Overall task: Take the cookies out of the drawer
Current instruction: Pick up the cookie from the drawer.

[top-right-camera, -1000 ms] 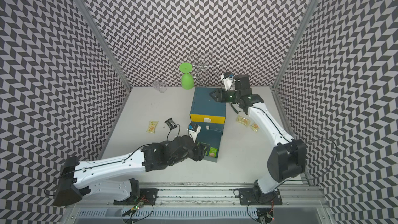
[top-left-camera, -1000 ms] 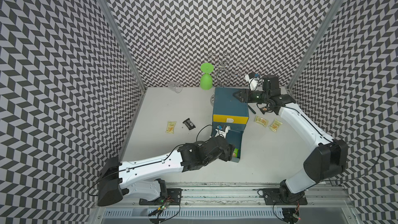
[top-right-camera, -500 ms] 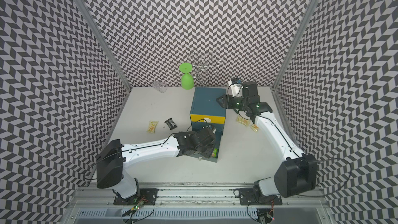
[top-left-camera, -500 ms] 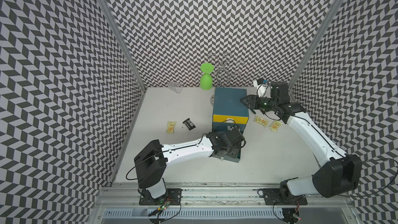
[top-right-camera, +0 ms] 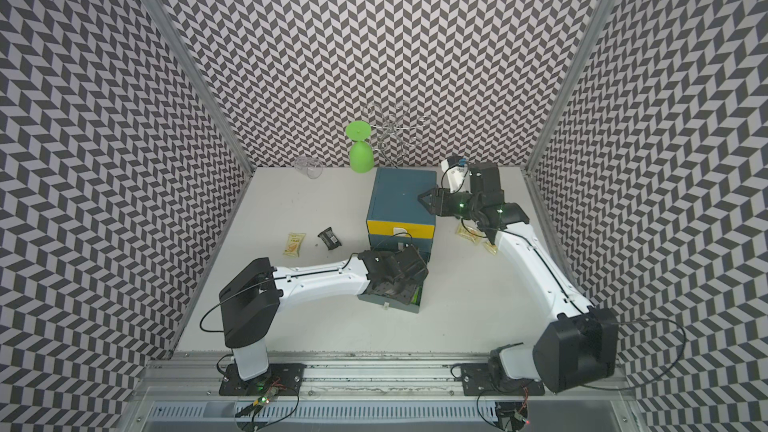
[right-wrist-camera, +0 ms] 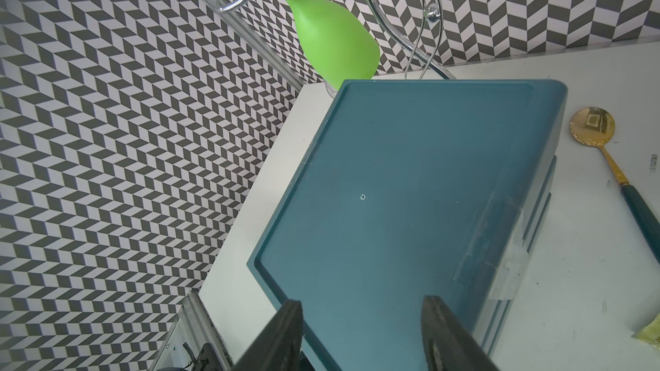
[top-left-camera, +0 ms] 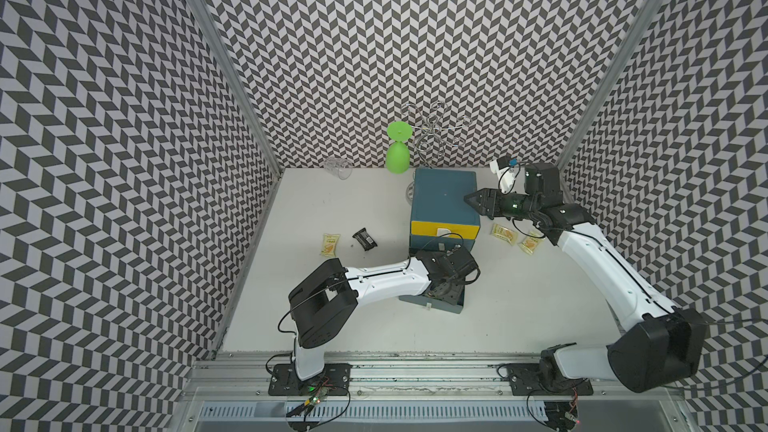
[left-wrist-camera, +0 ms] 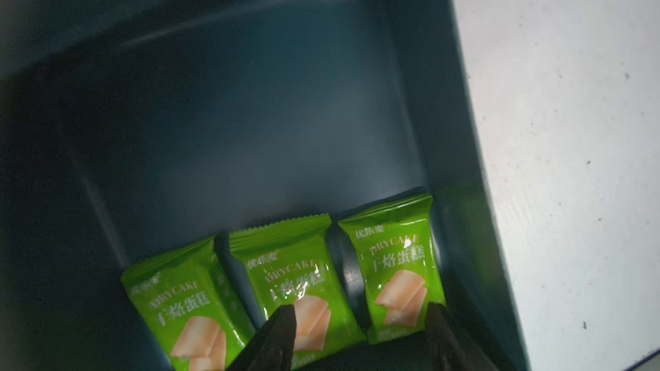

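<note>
A teal two-drawer cabinet [top-left-camera: 442,197] with a yellow upper drawer front [top-left-camera: 444,229] stands at the centre of both top views. Its lower drawer [top-right-camera: 390,303] is pulled out toward the bottom of the frame, and the left arm reaches into it from the lower left. In the left wrist view, three bright green cookie packets [left-wrist-camera: 296,280] lie flat in a row on the drawer's dark floor. Each is printed "DRYCAKE" with a tan biscuit picture.

The left gripper [left-wrist-camera: 360,312] is down among them with its jaws apart. One black fingertip [left-wrist-camera: 285,315] is over the middle packet and the other is at the outer edge of the packet nearest the drawer's side wall. Whether the tips touch the wrappers I cannot tell. The right gripper [right-wrist-camera: 362,303] hovers over the right edge of the cabinet's top, jaws apart with nothing between them.

More cookies lie out on the white table [top-left-camera: 332,305]. A pale yellow packet [top-left-camera: 330,243] and a black packet [top-left-camera: 365,238] are left of the cabinet, and two more pale yellow packets [top-left-camera: 503,232] are right of it, near the right arm.

Behind the cabinet, at upper centre, stand an upturned green wine glass [top-left-camera: 397,151] and a chrome wire rack [top-left-camera: 432,135]. A clear glass [top-left-camera: 338,167] lies on its side to their left. A gold spoon with a teal handle [right-wrist-camera: 593,126] lies beside the cabinet.

Black-and-white chevron walls [top-left-camera: 124,118] enclose the table on three sides. An aluminium rail [top-left-camera: 415,361] carrying both arm bases runs along the bottom.
</note>
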`<state>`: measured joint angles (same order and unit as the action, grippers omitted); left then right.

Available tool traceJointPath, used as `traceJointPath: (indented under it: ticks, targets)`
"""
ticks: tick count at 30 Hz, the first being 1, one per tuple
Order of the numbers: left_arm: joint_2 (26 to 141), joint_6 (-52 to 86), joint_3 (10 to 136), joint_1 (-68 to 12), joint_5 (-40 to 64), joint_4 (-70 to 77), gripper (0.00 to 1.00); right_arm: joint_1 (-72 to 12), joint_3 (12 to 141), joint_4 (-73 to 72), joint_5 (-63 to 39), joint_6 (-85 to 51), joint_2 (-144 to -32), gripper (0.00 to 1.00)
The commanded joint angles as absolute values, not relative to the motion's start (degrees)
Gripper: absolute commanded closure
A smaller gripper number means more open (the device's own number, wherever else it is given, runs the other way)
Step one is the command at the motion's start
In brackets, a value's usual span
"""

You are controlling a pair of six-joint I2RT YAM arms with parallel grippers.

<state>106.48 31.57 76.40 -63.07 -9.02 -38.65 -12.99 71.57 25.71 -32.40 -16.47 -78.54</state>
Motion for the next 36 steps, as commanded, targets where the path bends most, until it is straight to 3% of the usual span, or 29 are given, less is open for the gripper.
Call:
traceJointPath:
  ticks: [1, 36]
  targets:
    - [106.55, 32.95, 77.90, -62.75, -7.65, -40.45, 0.38, -12.84, 71.04, 23.82, -33.26, -15.62, -77.18, 0.43]
    - [112.54, 35.07, 78.41, -59.33, -3.18, -44.91, 0.38, -12.83, 70.60, 23.13, -34.43, -15.67, -77.45, 0.42]
